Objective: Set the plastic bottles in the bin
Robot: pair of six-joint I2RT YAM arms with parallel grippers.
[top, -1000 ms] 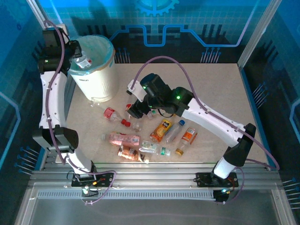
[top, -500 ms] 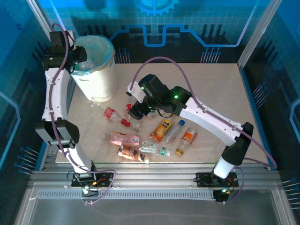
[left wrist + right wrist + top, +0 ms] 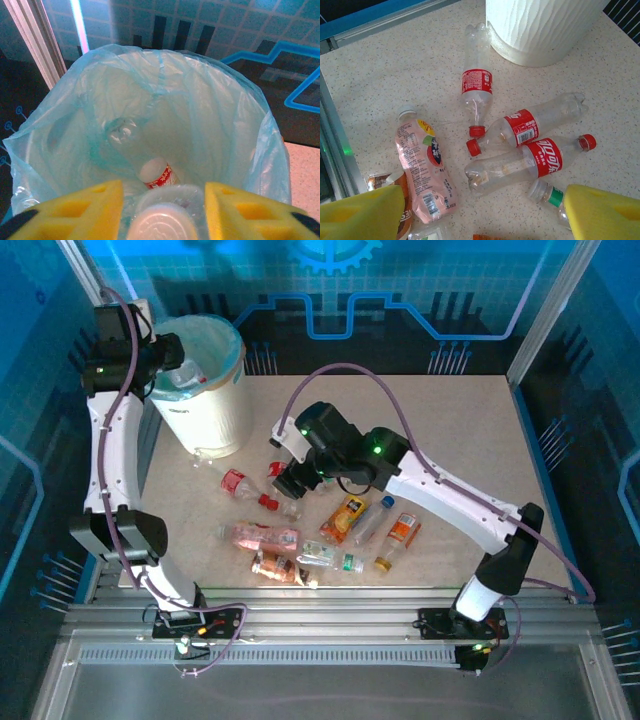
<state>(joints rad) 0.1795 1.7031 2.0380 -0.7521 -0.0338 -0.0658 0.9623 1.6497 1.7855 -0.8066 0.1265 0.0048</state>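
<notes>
Left tool is hanging over the mouth of the bin, at its rim edge in the top view. Its pads are sitting either side of a clear crushed bottle, end-on to the camera. I'm only seeing slim gaps beside it, so I can't tell whether the pads are gripping or letting go. Straight below the tool, a red-labelled bottle is lying deep in the liner.

Right tool is hovering high over the bench, pads spread wide with nothing between them. Just ahead of it, three red-label bottles are lying bunched, two caps nearly touching. A pink-label bottle is lying toward its left pad, and a green-capped bottle is sitting just beside its right pad.

Risks I'm flagging:
- Left: the tool is sitting near the rim, not centred. The bottle could be catching a loose liner fold and tipping outside, or a pad could be snagging the bag on the way out.
- Right: the cluster is tight, so closing there risks pinching two bottles, or squirting a crushed one sideways.
- Right pad coming down on the green-capped neck would be kicking it away.
- Both arms heading for the bin together risks a clash.
</notes>
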